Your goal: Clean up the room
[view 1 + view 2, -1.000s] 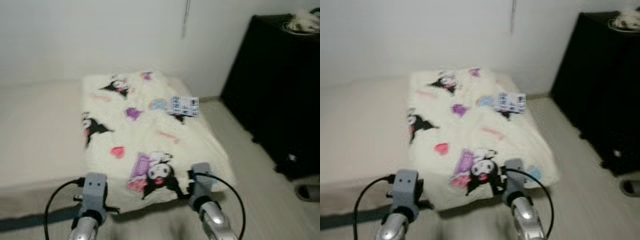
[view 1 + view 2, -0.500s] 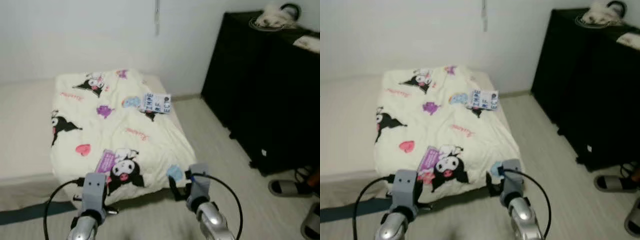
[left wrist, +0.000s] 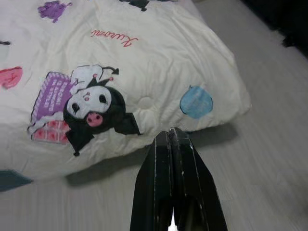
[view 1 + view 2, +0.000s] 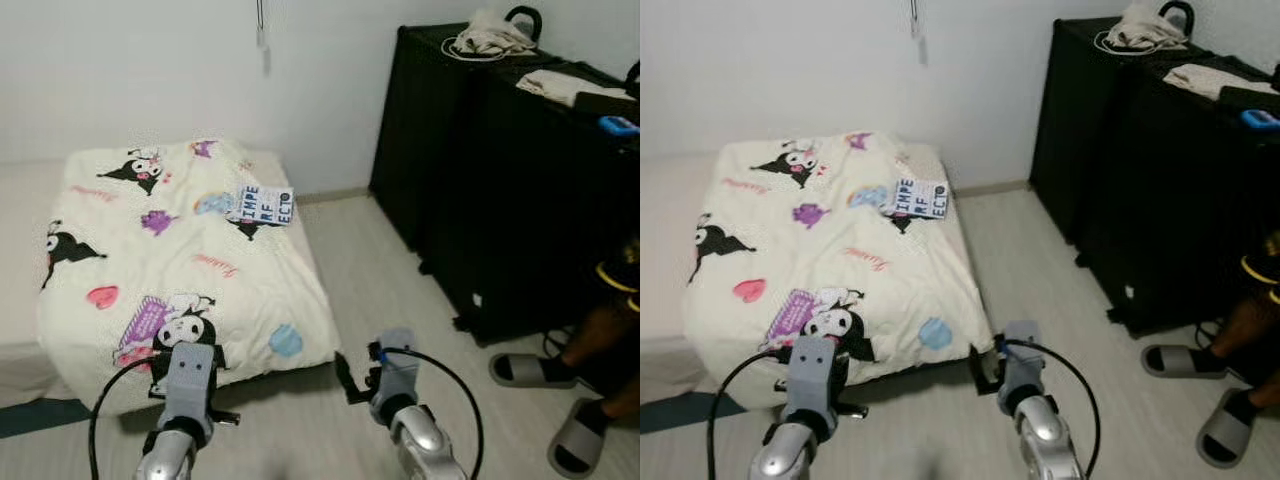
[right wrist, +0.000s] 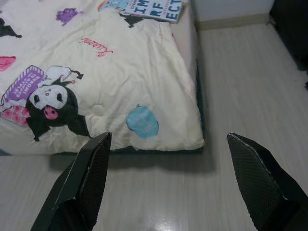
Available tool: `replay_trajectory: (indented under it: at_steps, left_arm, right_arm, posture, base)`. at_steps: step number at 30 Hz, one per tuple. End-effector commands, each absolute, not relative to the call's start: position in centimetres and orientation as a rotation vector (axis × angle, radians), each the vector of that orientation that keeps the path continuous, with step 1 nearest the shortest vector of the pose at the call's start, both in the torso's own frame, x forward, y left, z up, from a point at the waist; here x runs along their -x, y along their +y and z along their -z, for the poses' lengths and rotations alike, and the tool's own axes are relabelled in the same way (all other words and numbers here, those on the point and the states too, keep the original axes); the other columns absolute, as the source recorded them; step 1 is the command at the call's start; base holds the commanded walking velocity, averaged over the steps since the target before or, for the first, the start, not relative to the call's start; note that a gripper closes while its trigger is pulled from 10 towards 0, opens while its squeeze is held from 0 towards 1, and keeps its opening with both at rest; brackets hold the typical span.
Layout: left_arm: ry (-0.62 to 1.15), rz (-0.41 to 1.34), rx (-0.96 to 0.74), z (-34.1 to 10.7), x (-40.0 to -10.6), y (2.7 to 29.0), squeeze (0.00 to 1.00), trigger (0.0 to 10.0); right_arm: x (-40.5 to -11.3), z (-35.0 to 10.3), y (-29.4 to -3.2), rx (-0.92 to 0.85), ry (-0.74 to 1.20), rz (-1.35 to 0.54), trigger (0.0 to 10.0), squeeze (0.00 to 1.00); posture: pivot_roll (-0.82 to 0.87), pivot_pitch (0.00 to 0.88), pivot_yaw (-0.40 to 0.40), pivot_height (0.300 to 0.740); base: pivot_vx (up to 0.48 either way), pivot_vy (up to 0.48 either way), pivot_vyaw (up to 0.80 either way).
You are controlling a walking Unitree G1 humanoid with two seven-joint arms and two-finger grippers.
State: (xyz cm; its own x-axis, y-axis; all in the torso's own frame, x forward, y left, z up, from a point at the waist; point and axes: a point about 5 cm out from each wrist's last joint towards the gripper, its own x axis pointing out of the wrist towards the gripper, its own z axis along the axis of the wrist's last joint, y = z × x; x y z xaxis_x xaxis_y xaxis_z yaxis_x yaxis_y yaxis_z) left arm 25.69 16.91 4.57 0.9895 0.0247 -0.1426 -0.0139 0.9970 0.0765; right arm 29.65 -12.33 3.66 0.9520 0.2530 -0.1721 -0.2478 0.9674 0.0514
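— Pale wood-look floor [image 4: 380, 290] runs between a low mattress and a tall black cabinet [image 4: 480, 180] against the white wall; what lies on the mattress?

— A cream quilted blanket printed with black-and-white cartoon characters [image 4: 180, 260] covers it, and a white book with blue block lettering on its cover [image 4: 262, 205] lies flat on the blanket near the far edge, close to the wall.

— And the cabinet?

— On top sit a crumpled beige cloth with a white cord [image 4: 487, 40] and a folded pale fabric [image 4: 560, 85]. Beside the cabinet's foot a person's legs in grey slippers [image 4: 540, 372] stand on the floor.

— Where are the arms?

— Both hang low in front of the mattress's near edge. The left gripper [image 3: 173, 144] has its jaws clenched together, nothing between them, pointing at the blanket's edge. The right gripper [image 5: 168, 183] has its jaws spread wide and released, hovering over the bare floor just beside the blanket's corner, well apart from the book
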Motion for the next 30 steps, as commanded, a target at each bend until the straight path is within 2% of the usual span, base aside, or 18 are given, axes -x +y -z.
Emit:
replay_trajectory:
  at_steps: [1, 7, 11, 18, 30]
  left_arm:
    - [0.164, -0.015, -0.087, -4.12, -25.33, 16.98, 0.00, 10.0]
    - [0.160, -0.003, -0.098, -4.21, -25.37, 16.89, 0.00, 10.0]
    - [0.185, 0.034, -0.110, -4.07, -25.44, 16.50, 0.00, 10.0]
    - [0.198, 0.031, -0.066, -4.08, -25.51, 16.33, 0.00, 10.0]
    - [0.183, 0.032, -0.077, -4.29, -25.44, 16.38, 0.00, 10.0]
  right_arm:
    - [-29.23, -3.05, -12.72, -0.029, 0.205, -0.243, 10.0, 0.00]
    - [-29.20, -3.03, -12.72, -0.030, 0.205, -0.242, 10.0, 0.00]
    - [-29.18, -3.03, -12.73, -0.031, 0.205, -0.242, 10.0, 0.00]
    - [-29.19, -3.03, -12.75, -0.033, 0.205, -0.240, 10.0, 0.00]
    - [-29.16, -3.03, -12.71, -0.034, 0.206, -0.242, 10.0, 0.00]
  posture:
    - [0.05, 0.133, 0.019, 0.740]
    - [0.05, 0.132, 0.020, 0.740]
    - [0.05, 0.135, 0.021, 0.740]
    - [0.05, 0.138, 0.021, 0.740]
    - [0.05, 0.140, 0.019, 0.740]
  base:
    - [0.000, -0.420, 0.00]
    - [0.000, -0.412, 0.00]
    - [0.000, 0.000, 0.00]
    - [0.000, 0.385, 0.00]
    - [0.000, 0.000, 0.00]
